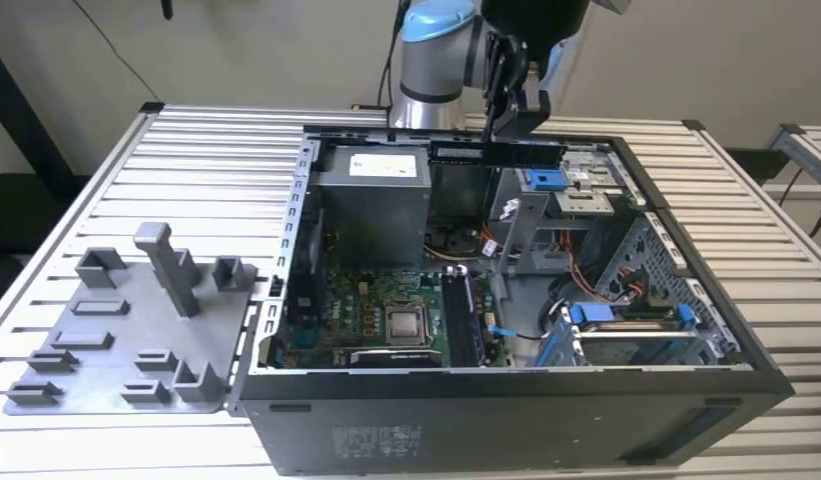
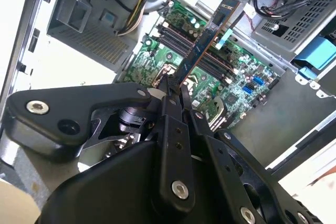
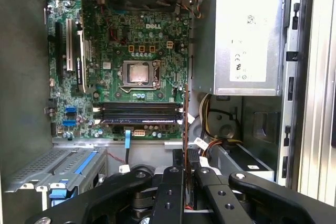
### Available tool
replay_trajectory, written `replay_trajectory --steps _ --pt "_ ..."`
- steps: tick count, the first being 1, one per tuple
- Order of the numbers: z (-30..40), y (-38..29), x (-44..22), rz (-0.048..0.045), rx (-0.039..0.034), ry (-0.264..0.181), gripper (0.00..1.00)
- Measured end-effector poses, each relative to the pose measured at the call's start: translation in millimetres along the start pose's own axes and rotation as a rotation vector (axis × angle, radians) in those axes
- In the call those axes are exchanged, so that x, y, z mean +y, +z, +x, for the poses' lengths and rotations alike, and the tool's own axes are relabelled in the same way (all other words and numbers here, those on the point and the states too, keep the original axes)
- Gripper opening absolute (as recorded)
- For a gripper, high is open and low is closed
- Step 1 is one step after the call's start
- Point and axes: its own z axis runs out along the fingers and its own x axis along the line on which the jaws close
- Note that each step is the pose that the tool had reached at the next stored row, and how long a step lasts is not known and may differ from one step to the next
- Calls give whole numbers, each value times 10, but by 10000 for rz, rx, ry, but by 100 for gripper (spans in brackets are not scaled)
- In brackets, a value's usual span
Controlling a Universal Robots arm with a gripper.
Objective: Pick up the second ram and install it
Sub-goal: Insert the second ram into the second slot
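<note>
Black metal walls of the computer case [image 1: 517, 420] close every side, with free room only from above. Near the far wall, high over the green board [image 1: 370, 300], the pincer [image 1: 517, 130] is clamped on the memory stick [image 1: 497, 152], held lengthwise under its fingertips.

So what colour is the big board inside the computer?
The board is green; first wrist view.
</note>
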Motion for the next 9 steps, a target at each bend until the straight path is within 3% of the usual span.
replay_trajectory --steps 9 --pt "0 1 0 20 -3 299 14"
